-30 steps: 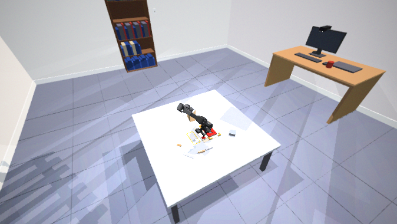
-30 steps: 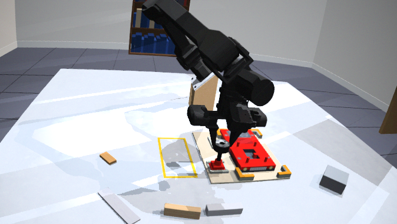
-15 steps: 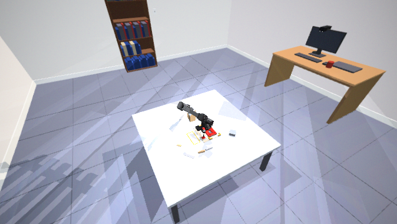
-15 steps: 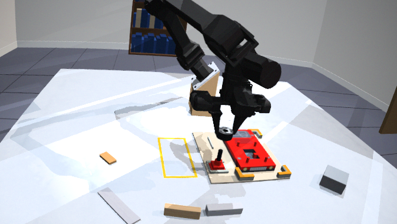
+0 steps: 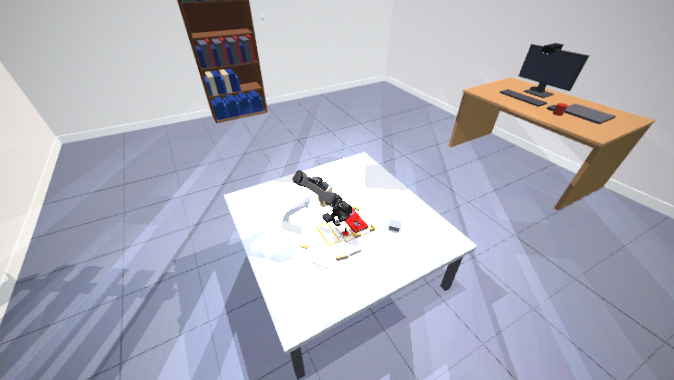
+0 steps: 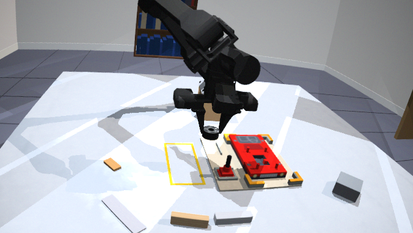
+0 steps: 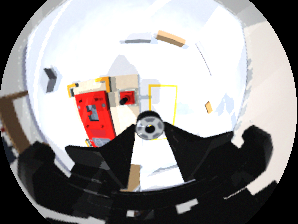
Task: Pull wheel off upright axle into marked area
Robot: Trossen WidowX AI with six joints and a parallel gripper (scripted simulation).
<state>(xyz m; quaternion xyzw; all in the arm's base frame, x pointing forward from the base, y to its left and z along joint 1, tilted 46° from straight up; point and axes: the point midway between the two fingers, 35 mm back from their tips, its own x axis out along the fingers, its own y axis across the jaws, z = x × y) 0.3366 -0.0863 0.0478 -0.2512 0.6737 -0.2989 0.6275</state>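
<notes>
jaws clamped on wheel [image 6: 211,130] | airborne, above axle [image 6: 228,161] | marked area [image 6: 184,164] beside

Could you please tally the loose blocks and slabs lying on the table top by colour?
Tan/wood: 3, small slab, long block and tall block
Grey: 2, long block and chunky block
Pale lilac: 1, flat strip
Total: 6

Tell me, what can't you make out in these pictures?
- Top view: the wheel in the pincer is too small to see clearly.
- Exterior view: the arm hides part of the bookshelf; its base is cut off.
- Wrist view: the red plate is blurred, its details unreadable.
</notes>
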